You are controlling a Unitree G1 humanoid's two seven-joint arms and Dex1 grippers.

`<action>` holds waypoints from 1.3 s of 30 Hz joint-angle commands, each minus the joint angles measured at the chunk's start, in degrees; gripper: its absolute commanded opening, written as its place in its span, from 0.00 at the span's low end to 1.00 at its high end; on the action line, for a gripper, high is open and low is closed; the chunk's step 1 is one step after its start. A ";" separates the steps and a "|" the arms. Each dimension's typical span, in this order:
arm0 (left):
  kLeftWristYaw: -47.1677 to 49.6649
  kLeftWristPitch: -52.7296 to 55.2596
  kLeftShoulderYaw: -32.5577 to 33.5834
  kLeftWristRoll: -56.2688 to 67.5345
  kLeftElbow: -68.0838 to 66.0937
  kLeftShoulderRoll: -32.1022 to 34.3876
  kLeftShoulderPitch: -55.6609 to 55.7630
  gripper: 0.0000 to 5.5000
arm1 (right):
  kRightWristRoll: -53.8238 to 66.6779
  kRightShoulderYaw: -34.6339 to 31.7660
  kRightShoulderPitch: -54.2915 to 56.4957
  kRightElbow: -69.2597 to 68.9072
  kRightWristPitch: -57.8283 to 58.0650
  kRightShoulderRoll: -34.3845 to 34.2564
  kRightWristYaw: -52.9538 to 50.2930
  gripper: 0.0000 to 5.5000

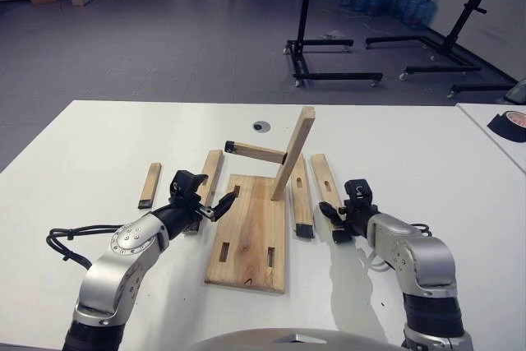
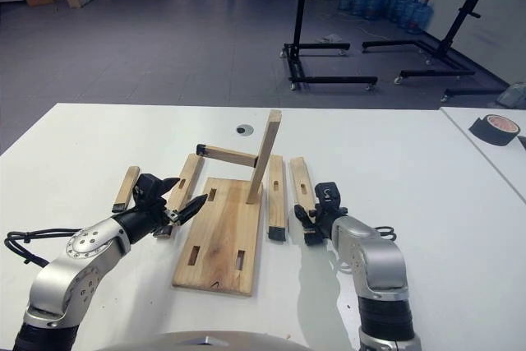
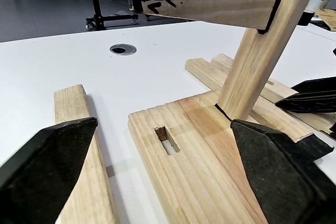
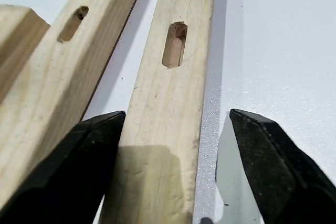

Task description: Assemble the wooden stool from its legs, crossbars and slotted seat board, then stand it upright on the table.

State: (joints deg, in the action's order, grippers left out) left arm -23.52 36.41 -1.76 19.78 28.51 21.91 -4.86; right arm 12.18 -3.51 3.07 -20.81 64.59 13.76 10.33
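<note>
A: Left gripper [image 2: 182,195]?
B: Jaws apart at seat board's [image 1: 246,244] left edge. Upright leg's [image 1: 294,154] top is cut off in left wrist view.
A: Right gripper [image 4: 177,114]?
B: Spread astride flat leg [image 4: 168,103]. Gap plain in right wrist view, tiny in eye views.

Left pincer [image 2: 187,190] agape, right pincer [image 4: 177,114] agape

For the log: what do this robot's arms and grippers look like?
Both arms wear rounded silver-grey shells; the left arm has a round dotted joint cap, the right arm a black band. A black cable loops beside the left arm. The left gripper and right gripper are black, with wedge-shaped fingers.
</note>
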 commanded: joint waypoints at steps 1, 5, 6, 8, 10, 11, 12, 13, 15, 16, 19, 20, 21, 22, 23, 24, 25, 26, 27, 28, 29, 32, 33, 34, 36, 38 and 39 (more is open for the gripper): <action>2.15 0.81 1.91 1.42 -0.53 -2.41 0.72 0.85 | -0.37 0.97 -2.45 3.13 0.87 1.50 0.53 0.52; 3.07 0.38 4.60 2.97 -2.95 -3.87 1.05 0.85 | -1.30 3.13 -0.88 5.78 -7.16 4.76 4.13 0.38; 3.13 0.38 5.28 3.75 -3.40 -4.41 1.29 0.85 | -2.01 4.54 0.03 7.28 -11.36 6.26 6.20 0.37; 2.07 0.23 5.98 6.21 -3.09 -5.35 2.19 0.85 | -2.05 4.19 3.63 11.32 -17.46 8.05 9.30 0.37; 0.13 -0.31 6.67 8.98 -2.76 -5.66 2.99 0.85 | -0.82 1.15 7.73 15.36 -21.76 8.87 11.12 0.37; -1.32 -0.66 7.37 10.97 -2.61 -5.73 3.10 0.85 | 0.30 -1.23 10.01 17.64 -23.95 9.06 11.68 0.37; -3.52 -0.90 8.13 13.58 -2.13 -5.63 2.74 0.85 | 1.74 -3.93 12.26 19.60 -26.50 9.36 12.37 0.37; -5.86 -1.09 8.66 15.87 -1.66 -5.21 2.17 0.85 | 3.58 -6.98 14.44 21.25 -29.13 9.48 13.00 0.37; -9.78 -1.10 9.42 20.01 -1.29 -4.44 1.61 0.85 | 7.97 -12.11 17.40 22.39 -32.25 9.29 14.62 0.37; -11.43 -0.72 10.07 22.62 -0.91 -4.29 1.49 0.85 | 11.65 -14.46 18.77 21.24 -32.44 9.05 16.43 0.37; -15.64 0.80 10.89 31.03 1.70 -4.02 0.68 0.85 | 34.23 -20.90 21.07 11.19 -22.94 8.67 23.85 0.37; -16.85 1.28 10.58 33.59 2.85 -3.81 0.07 0.85 | 42.24 -21.88 20.89 7.87 -18.90 9.26 25.47 0.37; -17.74 1.96 10.58 37.17 3.92 -3.97 -0.44 0.85 | 49.96 -22.21 20.14 4.72 -15.38 10.17 26.64 0.37; -18.30 2.51 10.77 40.55 4.62 -4.19 -0.64 0.85 | 55.54 -22.10 19.20 2.27 -13.06 10.88 27.27 0.37; -18.52 3.07 11.11 44.10 5.10 -4.32 -0.48 0.85 | 59.42 -21.22 17.81 -0.09 -11.49 11.42 27.97 0.37; -18.37 3.65 11.51 47.76 5.31 -4.32 0.00 0.85 | 61.51 -19.16 15.86 -2.89 -9.98 12.00 29.16 0.37; -18.16 4.02 11.83 50.70 5.39 -4.08 0.49 0.85 | 62.12 -16.83 13.94 -5.37 -8.94 12.62 30.45 0.37; -17.77 4.59 12.12 53.69 5.52 -3.55 1.00 0.85 | 62.09 -13.82 11.91 -7.90 -8.04 13.18 31.40 0.37; -17.76 5.08 12.19 55.97 5.79 -2.87 1.28 0.85 | 60.99 -10.72 10.03 -9.61 -7.72 13.59 32.48 0.37; -17.80 5.48 12.16 57.76 6.11 -2.20 1.36 0.85 | 59.76 -8.40 8.62 -10.47 -8.06 13.81 33.38 0.37; -17.61 5.88 11.99 59.19 6.26 -1.49 1.61 0.85 | 58.97 -6.65 7.54 -10.83 -8.37 14.07 34.30 0.37; -15.91 5.82 11.50 61.50 6.79 -0.27 2.60 0.85 | 56.45 -2.78 6.20 -10.51 -9.75 14.88 36.84 0.37; -15.19 5.55 11.24 61.11 6.89 0.11 3.08 0.85 | 55.42 -1.54 5.90 -10.47 -10.11 15.33 37.87 0.37; -14.71 4.95 10.50 58.09 7.21 0.80 3.59 0.85 | 54.77 -0.60 5.61 -10.59 -10.29 15.93 38.67 0.37; -13.55 4.10 9.97 55.49 7.40 1.14 4.05 0.85 | 52.94 1.13 4.78 -11.03 -10.92 17.30 40.27 0.37; -14.00 3.61 10.39 56.86 7.81 1.07 3.62 0.85 | 51.47 2.50 3.93 -11.00 -11.69 18.02 41.21 0.37; -14.50 3.51 10.57 57.60 7.68 1.07 3.28 0.85 | 51.03 2.95 3.66 -10.89 -12.13 18.12 41.43 0.37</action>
State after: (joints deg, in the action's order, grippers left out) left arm -37.60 40.30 8.64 76.18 35.53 22.34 -1.51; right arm 64.63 -1.52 7.18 -31.18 53.53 31.03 51.14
